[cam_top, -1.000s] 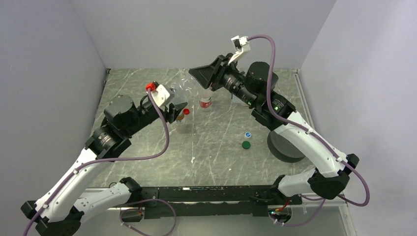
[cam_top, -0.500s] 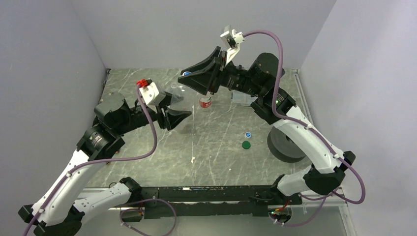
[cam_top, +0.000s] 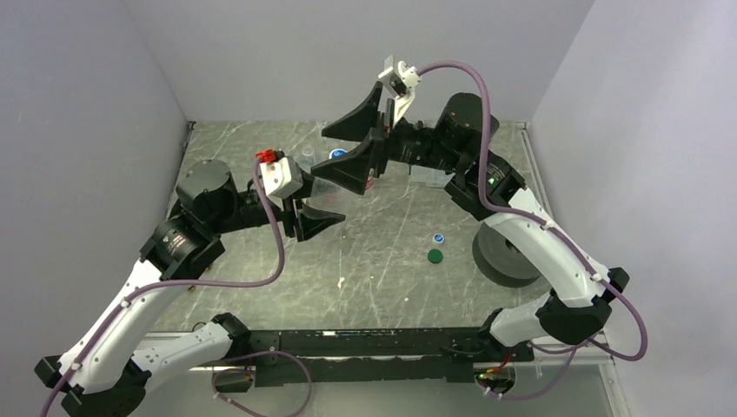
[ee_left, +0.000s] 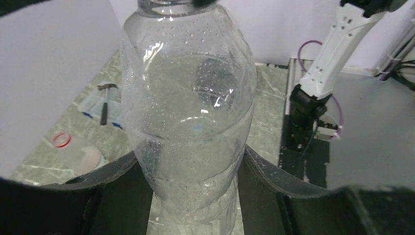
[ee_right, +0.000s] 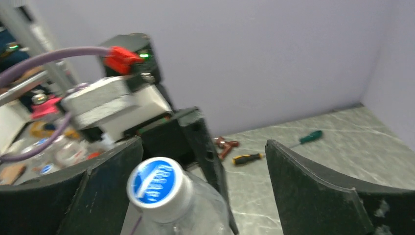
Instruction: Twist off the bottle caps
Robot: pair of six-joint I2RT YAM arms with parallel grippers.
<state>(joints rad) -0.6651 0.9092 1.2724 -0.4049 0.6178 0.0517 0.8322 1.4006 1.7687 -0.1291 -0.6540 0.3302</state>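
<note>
Bottle pinched in left tool, over the grey marbled desk.
Right tool spread either side of its blue-white cap, apart from it. Green cap loose on desk. Plain lilac walls.

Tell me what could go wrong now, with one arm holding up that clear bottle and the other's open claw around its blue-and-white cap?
1. The cap sits off-centre in the open right gripper, nearer one finger, so closing might shove it sideways rather than grip it squarely.
2. The left gripper clamps the clear bottle on its smooth, rounded body, so a hard twist might spin the bottle in that grip.
</note>
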